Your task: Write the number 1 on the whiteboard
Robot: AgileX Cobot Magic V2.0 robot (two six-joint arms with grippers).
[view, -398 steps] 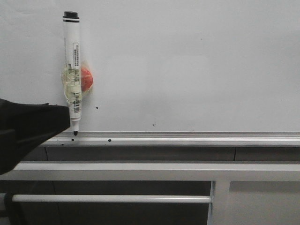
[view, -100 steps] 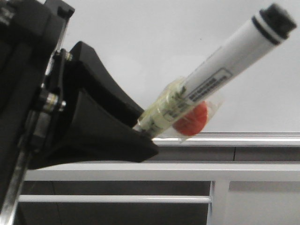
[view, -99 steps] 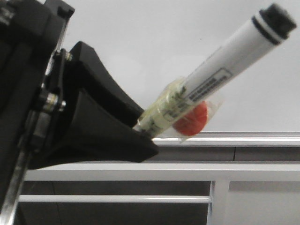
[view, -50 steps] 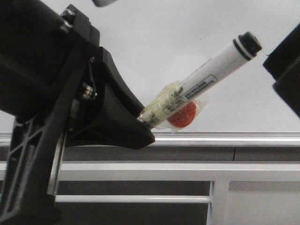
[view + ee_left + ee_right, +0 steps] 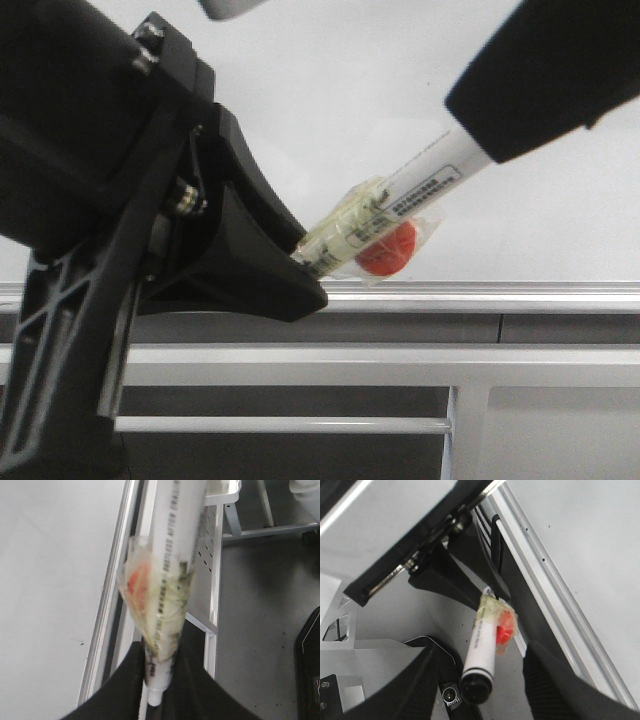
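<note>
Left gripper (image 5: 300,268): clamped on the tip end of the marker (image 5: 400,200), holding it tilted, cap end rising away from the gripper, as it did half a second ago.
Marker: taped to a red magnet (image 5: 388,250); lifted off the whiteboard (image 5: 330,90), where it hung upright four seconds ago.
Right gripper (image 5: 480,690): newly arrived at the capped end, which was bare half a second ago; its fingers are spread on either side of the cap, not yet closed.
Meaning: probably a cap pull or handover comes next.
Number 1: not seen; no stroke shows on the whiteboard behind both grippers.
</note>
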